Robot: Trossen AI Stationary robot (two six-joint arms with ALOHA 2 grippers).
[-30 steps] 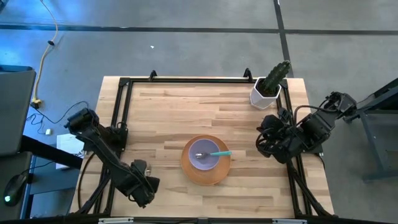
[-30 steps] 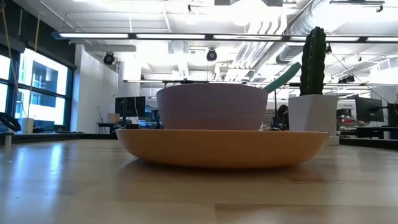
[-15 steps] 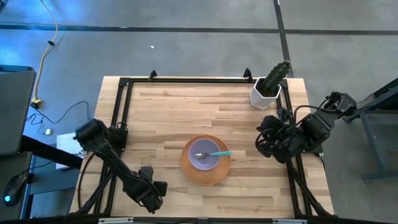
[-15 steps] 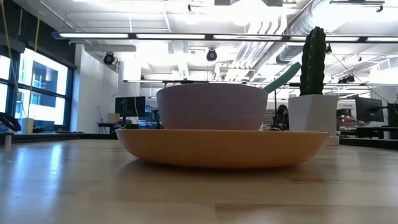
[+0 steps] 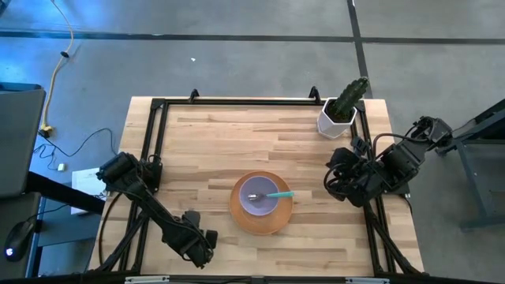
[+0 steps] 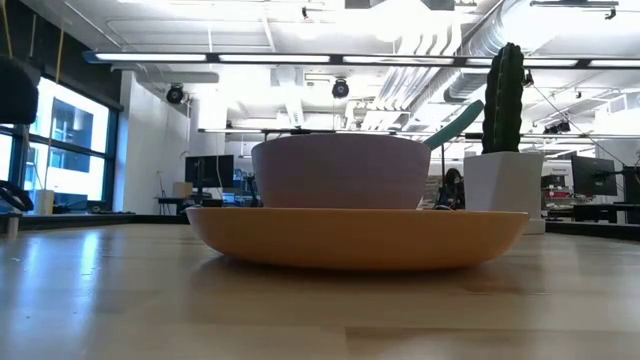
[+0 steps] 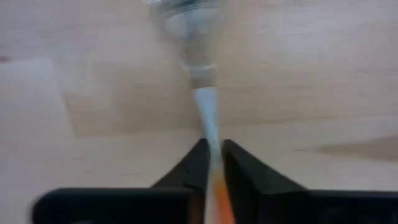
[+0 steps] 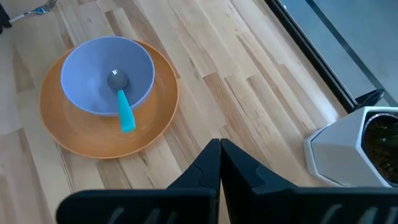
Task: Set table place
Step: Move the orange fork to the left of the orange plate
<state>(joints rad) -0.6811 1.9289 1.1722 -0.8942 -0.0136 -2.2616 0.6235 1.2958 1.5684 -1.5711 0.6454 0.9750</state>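
Observation:
The orange plate point(image 5: 261, 214) sits on the table point(image 5: 213, 150), toward its near edge. The lavender bowl point(image 5: 259, 195) rests in the plate. The teal-handled spoon point(image 5: 278, 194) leans in the bowl, its handle over the rim. My left gripper point(image 7: 212, 155) points down at the near left of the table point(image 5: 199, 243) and is shut on the orange-handled fork point(image 7: 206, 112), which the high view does not show. My right gripper point(image 8: 217, 152) hangs shut above the table's right edge point(image 5: 347, 177), holding nothing. My left gripper pinches the fork's orange handle point(image 7: 216, 190) between its two fingers, close to where the pale metal neck begins. The fingers come from above, pointing down, one on each side of the handle. The neck and tines point(image 7: 186, 25) stretch out ahead of the fingers over the wood.
A white pot with a cactus point(image 5: 338, 117) stands at the far right corner. A black frame point(image 5: 154, 134) edges the tabletop. Bare wood lies left of the plate and across the far half.
My left gripper has gone down and toward the table's near edge and right, closer to the plate. A dark part of that arm now shows at the left of the low view. The plate, bowl and spoon have stayed put.

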